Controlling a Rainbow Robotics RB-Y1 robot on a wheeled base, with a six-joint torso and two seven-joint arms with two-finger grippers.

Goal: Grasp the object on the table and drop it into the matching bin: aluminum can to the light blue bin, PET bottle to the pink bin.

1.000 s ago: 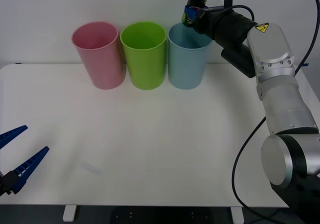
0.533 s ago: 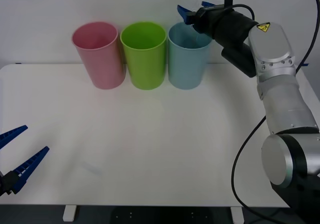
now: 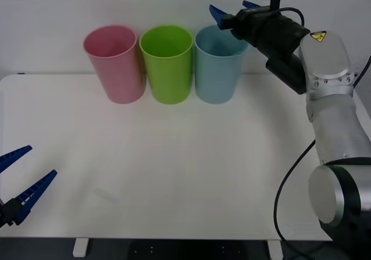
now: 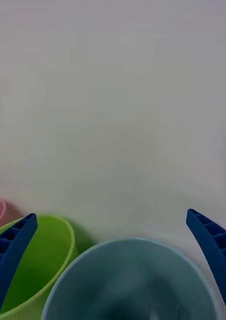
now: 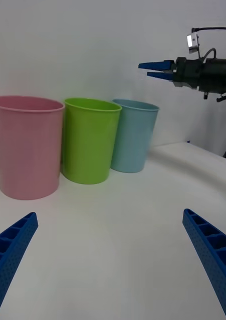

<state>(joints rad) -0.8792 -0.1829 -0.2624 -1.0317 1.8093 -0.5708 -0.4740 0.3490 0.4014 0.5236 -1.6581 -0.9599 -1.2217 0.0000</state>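
Above the light blue bin (image 3: pixel 218 62), right gripper (image 3: pixel 233 11) gapes wide, empty.

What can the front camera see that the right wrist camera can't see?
Only the front view takes in the white table, the open left gripper low at its near left edge, and the bins' full height. Only the right wrist view looks down into the light blue bin, between the open right gripper's fingers. Both share the pink bin, the lime green bin, the light blue bin and the right gripper.

Smooth plastic light blue bin (image 3: pixel 218 68)
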